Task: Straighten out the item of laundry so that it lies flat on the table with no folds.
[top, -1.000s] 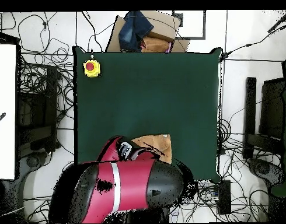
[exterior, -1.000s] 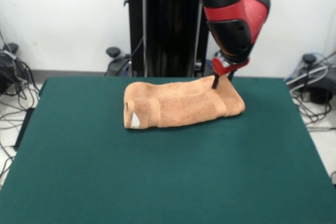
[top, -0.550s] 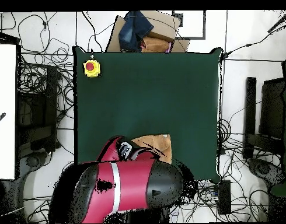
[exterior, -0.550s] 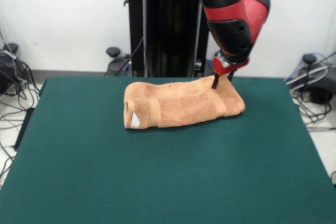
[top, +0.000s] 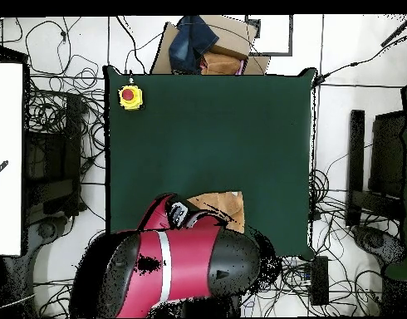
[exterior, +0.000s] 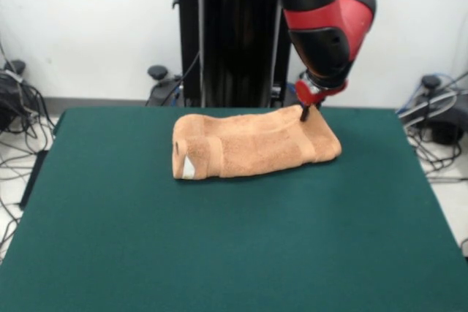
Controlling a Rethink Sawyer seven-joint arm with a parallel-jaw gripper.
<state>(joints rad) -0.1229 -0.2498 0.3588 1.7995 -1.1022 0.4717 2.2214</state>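
Orange-tan terry towel (exterior: 252, 145) lies folded into a thick bundle at the far side of the dark green felt tabletop (exterior: 219, 253), white tag facing front. Soft, limp, light (will drape, not slide as one piece), so best taken by a free corner or edge. Red-black pincer (exterior: 308, 111) sits at its upper right end; can't tell if tips are spread or pinching. Overhead view shows a yellow box w/ red button (top: 129, 96), but arm hides most of the towel.
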